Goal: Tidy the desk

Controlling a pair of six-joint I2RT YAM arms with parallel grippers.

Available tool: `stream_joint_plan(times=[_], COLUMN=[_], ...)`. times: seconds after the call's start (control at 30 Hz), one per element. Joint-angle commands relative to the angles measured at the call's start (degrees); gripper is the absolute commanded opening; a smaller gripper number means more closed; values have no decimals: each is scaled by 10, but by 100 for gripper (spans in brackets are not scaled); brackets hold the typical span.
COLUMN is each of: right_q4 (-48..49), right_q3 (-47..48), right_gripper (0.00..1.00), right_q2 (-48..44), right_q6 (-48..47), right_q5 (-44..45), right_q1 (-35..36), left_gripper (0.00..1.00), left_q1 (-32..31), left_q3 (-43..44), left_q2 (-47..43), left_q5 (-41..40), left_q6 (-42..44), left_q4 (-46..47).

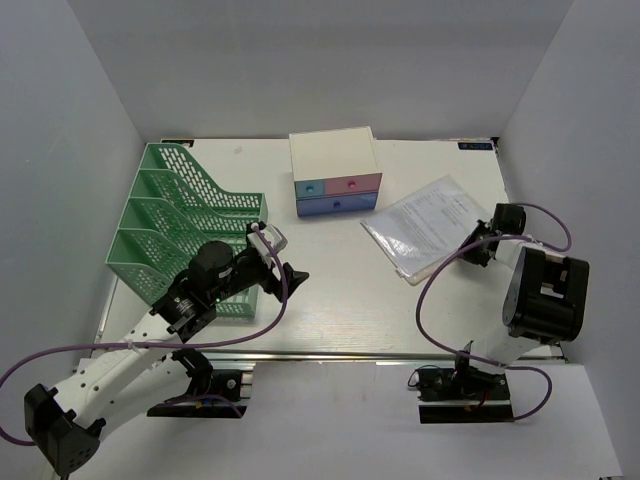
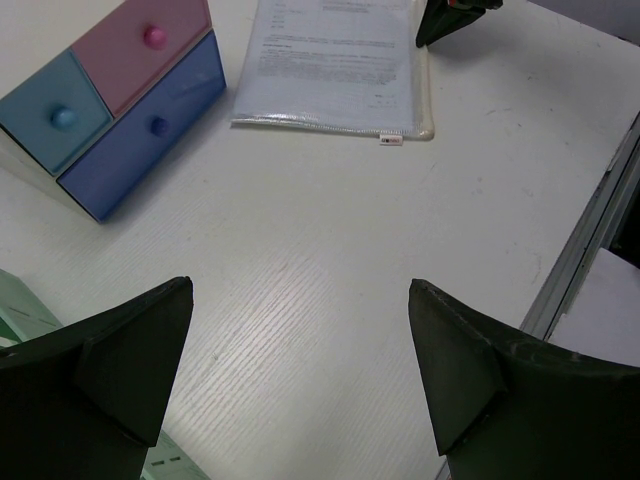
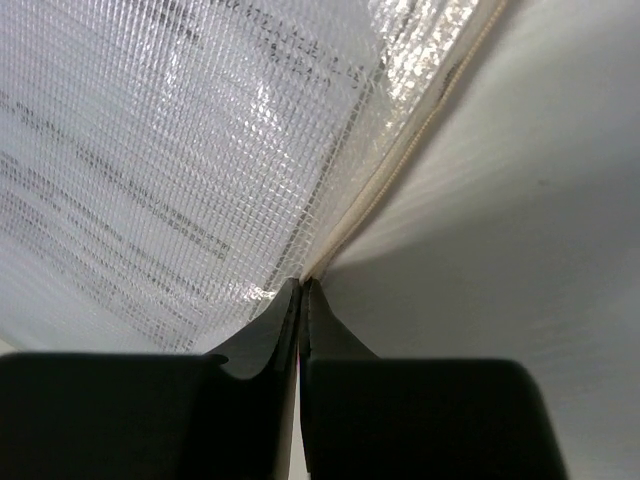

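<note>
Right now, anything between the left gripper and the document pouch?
No. In the left wrist view only bare desk lies between the open left gripper and the document pouch; the drawer box sits off to the side.

You have open desk (image 2: 330,250) straight ahead of your left pincer (image 2: 300,290). The drawer box (image 2: 120,110) blocks you ahead-left, the file rack (image 1: 180,225) crowds the pincer's left side, and the document pouch (image 2: 335,60) lies farther ahead.

On my right wrist feed the document pouch (image 3: 150,160) overruns the frame, its print blurred. The right gripper (image 3: 302,288) pinches its seam. My left wrist feed crops the drawer box (image 2: 110,110) and shows only a sliver of the green rack (image 2: 18,305).
</note>
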Motion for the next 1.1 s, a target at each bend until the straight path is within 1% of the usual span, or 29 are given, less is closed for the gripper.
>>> stream_joint_plan(times=[0.0,0.07,0.13,0.2,0.23,0.3,0.4,0.43,0.53,0.57,0.63,0.77,0.87,0.93,1.03,1.07], right_q4=[-10,-14,-30,-44,-61,-78,-125,-136,-180,-184,-197,-227,-241,-255,-274,-279], right_q3=[-27,-39,-44,-44,-43,-37,-16,-9,26,34,67,125,162,176,182,182], right_gripper=[0,0,0,0,0,0,0,0,0,0,0,0,0,0,0,0], right_q2=[-50,-98,-133,-187,-204,-258,-316,-327,-370,-377,-387,-391,-391,-393,-394,-395], right_q6=[-30,-43,-77,-104,-137,-175,-252,-285,-339,-344,-359,-389,-400,-402,-410,-413], right_q5=[11,5,-3,-13,-16,-31,-70,-97,-150,-159,-184,-220,-241,-252,-263,-263], right_q1=[-6,-7,-7,-6,-7,-6,-6,-5,-5,-4,-6,-4,-4,-5,-4,-5], left_gripper=[98,98,98,98,98,98,98,98,98,98,98,98,98,98,98,98], left_q1=[0,0,0,0,0,0,0,0,0,0,0,0,0,0,0,0], left_q3=[-1,0,0,-1,-1,-3,-1,-1,-2,-3,-9,-21,-28,-26,-26,-28], left_q2=[-8,-4,2,3,4,8,25,29,44,48,53,64,84,113,163,176], left_q5=[9,14,20,31,36,53,86,96,126,140,153,183,201,224,253,257], left_q6=[3,3,2,2,2,0,-5,-8,-23,-25,-55,-100,-135,-160,-225,-265], left_q4=[12,11,11,14,15,17,23,24,38,49,65,125,169,194,268,317])
